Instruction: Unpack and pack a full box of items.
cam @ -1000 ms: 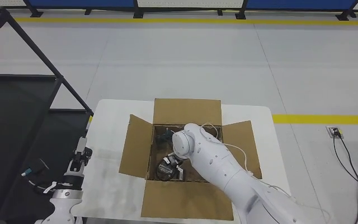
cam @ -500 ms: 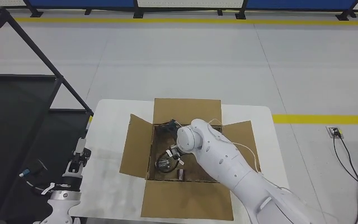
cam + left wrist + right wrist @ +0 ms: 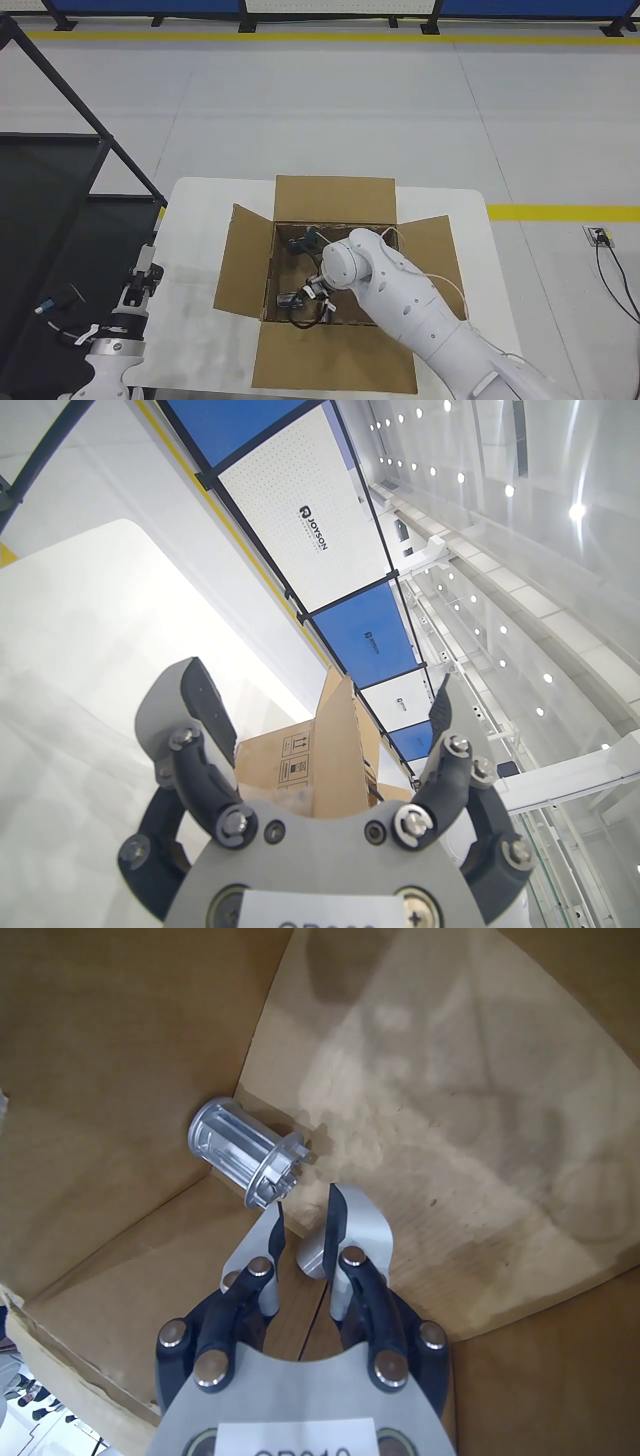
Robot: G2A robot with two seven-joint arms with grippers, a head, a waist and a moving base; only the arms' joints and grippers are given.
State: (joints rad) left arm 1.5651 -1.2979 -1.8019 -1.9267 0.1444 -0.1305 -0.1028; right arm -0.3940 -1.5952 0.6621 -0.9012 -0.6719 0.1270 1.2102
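Inside the open brown cardboard box (image 3: 335,200) on the white counter (image 3: 200,230), the right gripper (image 3: 306,1200) hangs low, its jaws narrowly apart astride a small silver metal stub (image 3: 310,1262); whether they touch it cannot be told. Just ahead, a ribbed silver metal cylinder with a flange (image 3: 240,1153) lies in the corner, hemmed in by the box walls. A dark part (image 3: 303,240) lies by the far wall. The left gripper (image 3: 321,674), jaws wide apart, sits at the counter's left edge.

Top view: right arm (image 3: 400,290) covers the box (image 3: 335,198) floor's right edge; dark part (image 3: 303,240) at floor's far-left corner and dark clump (image 3: 300,300) by near-left corner too small to ID. Small metal cyl (image 3: 310,1264) half behind a finger (image 3: 336,1223) of right gripper (image 3: 305,1198). Left gripper (image 3: 322,672) body hides box's (image 3: 300,760) lower part
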